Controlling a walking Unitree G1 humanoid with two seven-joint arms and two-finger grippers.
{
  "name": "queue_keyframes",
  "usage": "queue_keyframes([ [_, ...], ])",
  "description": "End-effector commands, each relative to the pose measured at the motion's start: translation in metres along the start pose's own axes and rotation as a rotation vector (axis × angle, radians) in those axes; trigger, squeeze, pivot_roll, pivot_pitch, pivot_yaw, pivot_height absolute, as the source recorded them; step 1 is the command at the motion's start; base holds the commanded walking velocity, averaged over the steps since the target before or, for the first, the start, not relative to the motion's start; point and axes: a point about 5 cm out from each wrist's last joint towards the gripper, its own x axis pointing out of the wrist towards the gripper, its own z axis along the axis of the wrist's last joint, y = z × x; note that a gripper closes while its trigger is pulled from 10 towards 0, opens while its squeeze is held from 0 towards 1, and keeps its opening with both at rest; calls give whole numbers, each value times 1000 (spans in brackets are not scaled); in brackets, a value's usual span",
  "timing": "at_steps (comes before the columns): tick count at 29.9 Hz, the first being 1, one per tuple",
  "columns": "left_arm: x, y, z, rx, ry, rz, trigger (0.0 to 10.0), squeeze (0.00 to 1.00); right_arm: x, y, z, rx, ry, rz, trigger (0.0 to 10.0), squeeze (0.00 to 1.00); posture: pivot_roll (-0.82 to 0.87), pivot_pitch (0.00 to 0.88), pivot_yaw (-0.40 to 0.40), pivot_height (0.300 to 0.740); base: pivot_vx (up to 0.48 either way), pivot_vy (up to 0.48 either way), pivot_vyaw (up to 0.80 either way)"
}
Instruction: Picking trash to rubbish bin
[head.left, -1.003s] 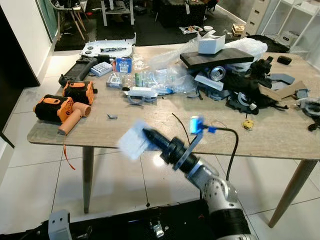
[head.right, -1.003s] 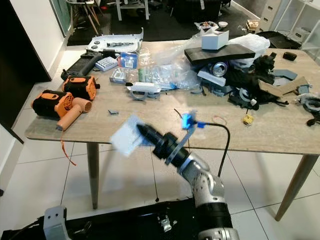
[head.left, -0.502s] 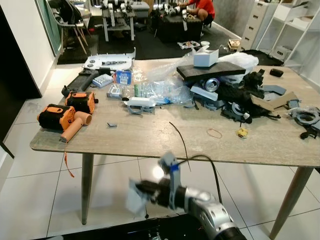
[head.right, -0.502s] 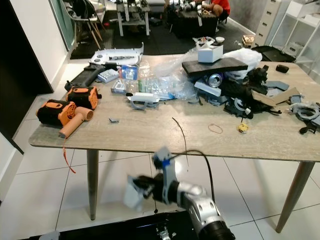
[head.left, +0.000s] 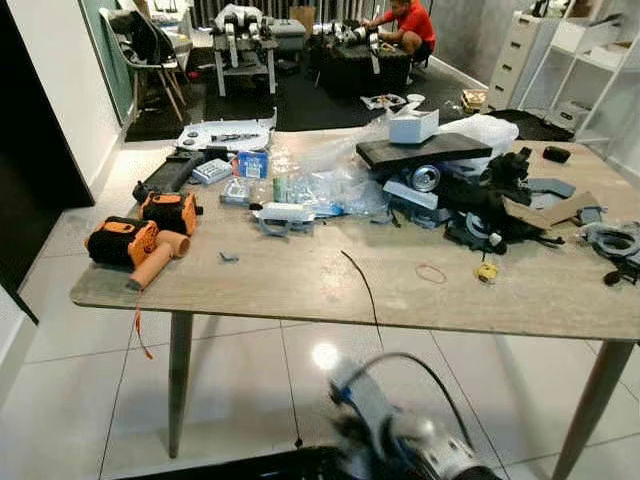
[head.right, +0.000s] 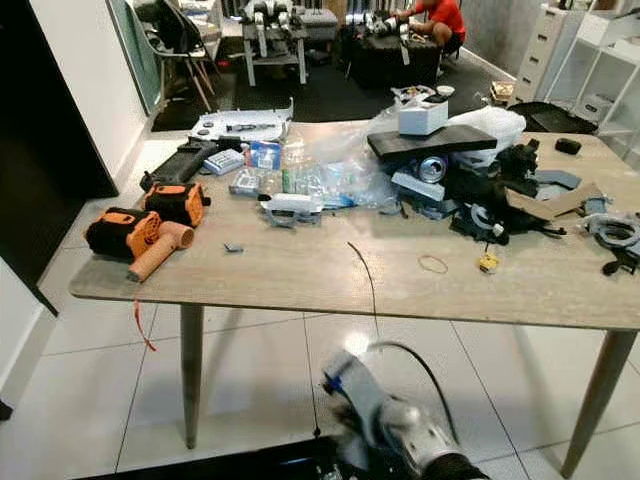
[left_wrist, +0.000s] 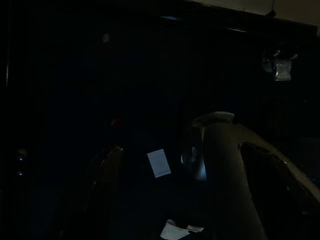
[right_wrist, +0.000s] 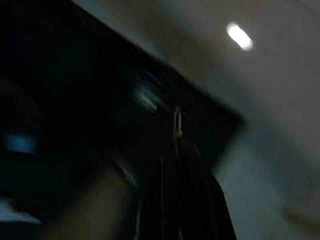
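The right arm (head.left: 415, 450) hangs low in front of the long wood-topped bench (head.left: 300, 285), a blurred silver shape with a looping black cable, just above a black rim (head.left: 240, 468) at the foot of the scene; I cannot tell whether that rim is the rubbish bin. From its wrist, the right tool (right_wrist: 177, 135) is a dark smear against a black edge and pale floor, and I cannot tell if it is open, closed or carrying anything. The left tool (left_wrist: 165, 132) sits idle in deep shade, its two prongs standing well apart with nothing between them, and beyond it some small pale paper scraps (left_wrist: 159, 163) lie in a dark space. Up on the bench, a small white cardboard box (head.left: 413, 126) rests on top of a flat black slab (head.left: 420, 148), with a silver drink can (head.left: 424, 177) on its side just under the slab's edge. A crumpled clear plastic bag (head.left: 325, 180) spreads across the middle, bottles and packets dimly visible inside, and a small blue and white carton (head.left: 251, 163) stands beside it. Two orange and black power tools (head.left: 130, 242) lie near the left end. A thin black wire (head.left: 360, 285), a rubber band (head.left: 432, 272) and a little yellow piece (head.left: 487, 271) lie loose on the bare front part. A person in a red top (head.left: 405, 22) crouches far behind
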Motion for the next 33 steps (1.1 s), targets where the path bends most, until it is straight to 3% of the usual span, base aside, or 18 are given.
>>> queue_keyframes([
  [1,-2,1,-13,-4,46,15,10000,0,-3,-3,-28,61,84,-80,10000,0,-56,123,24,740,0,0,0],
  [8,-2,3,-12,0,48,29,10000,0,-11,-4,-66,89,205,-162,10000,0,-55,125,21,740,0,0,0],
  [9,-2,3,-12,3,51,32,10000,0,-17,5,-95,157,292,-179,10000,0,-57,126,18,740,0,0,0],
  [10,-2,3,-12,4,52,33,10000,0,-20,10,-107,178,329,-183,10000,0,-56,125,18,740,0,0,0],
  [11,-2,3,-12,4,52,33,10000,0,-20,10,-107,178,329,-183,10000,0,-56,125,18,740,0,0,0],
  [17,-2,2,-14,10,62,33,10000,0,-36,44,-159,303,496,-170,10000,0,-54,130,15,740,-261,0,0],
  [27,-4,0,-23,14,86,29,10000,0,-52,69,-191,253,621,-121,10000,0,-55,139,7,740,-283,0,0],
  [33,-5,1,-26,22,95,27,10000,0,-55,71,-196,245,632,-121,10000,0,-58,144,8,740,-297,0,0],
])
